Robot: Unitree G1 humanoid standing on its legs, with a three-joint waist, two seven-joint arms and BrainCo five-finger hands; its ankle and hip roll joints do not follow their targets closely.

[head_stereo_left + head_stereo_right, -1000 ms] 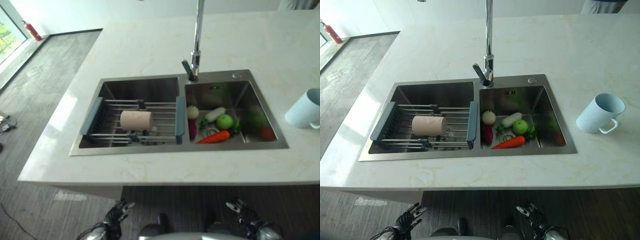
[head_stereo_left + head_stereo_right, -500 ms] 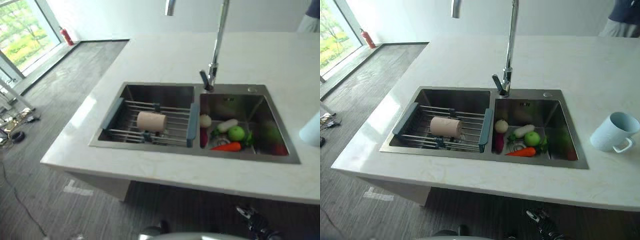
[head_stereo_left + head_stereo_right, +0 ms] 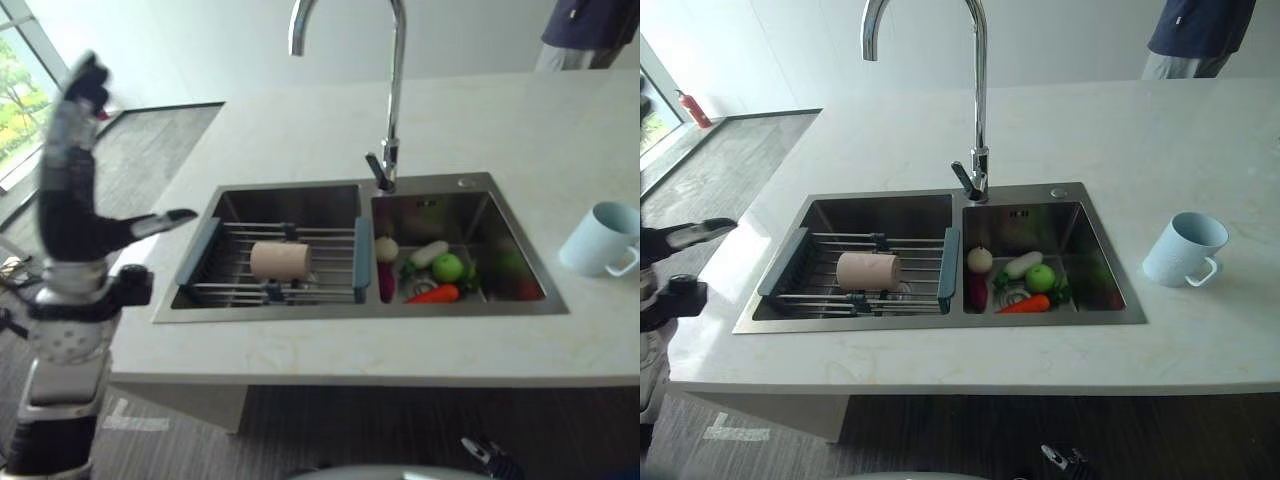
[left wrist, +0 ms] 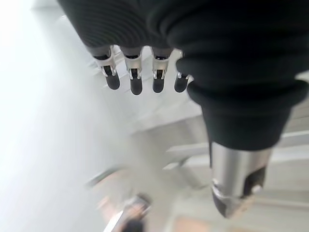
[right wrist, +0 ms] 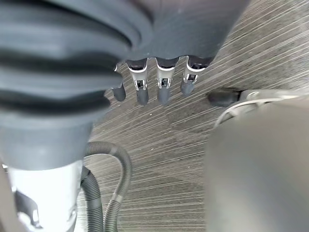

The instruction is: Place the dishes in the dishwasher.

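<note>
A pink cup (image 3: 280,260) lies on its side on a wire rack (image 3: 362,258) across the sink's left basin. A pale blue mug (image 3: 600,238) stands upright on the white counter (image 3: 330,350) right of the sink. My left hand (image 3: 65,210) is raised beside the counter's left end, well above the sink's height, open, fingers (image 4: 135,81) straight and holding nothing. Below the counter's front edge my right hand (image 3: 480,452) hangs low over the floor with relaxed fingers (image 5: 163,87), also holding nothing.
A tall chrome faucet (image 3: 396,90) arches over the double steel sink (image 3: 940,325). The right basin holds a green apple (image 3: 448,267), a carrot (image 3: 432,294) and other vegetables. A person (image 3: 1195,35) stands behind the counter's far right. Grey floor lies to the left.
The camera has shifted between frames. My left arm has risen from below the counter to the left end of the counter. The right hand stays low.
</note>
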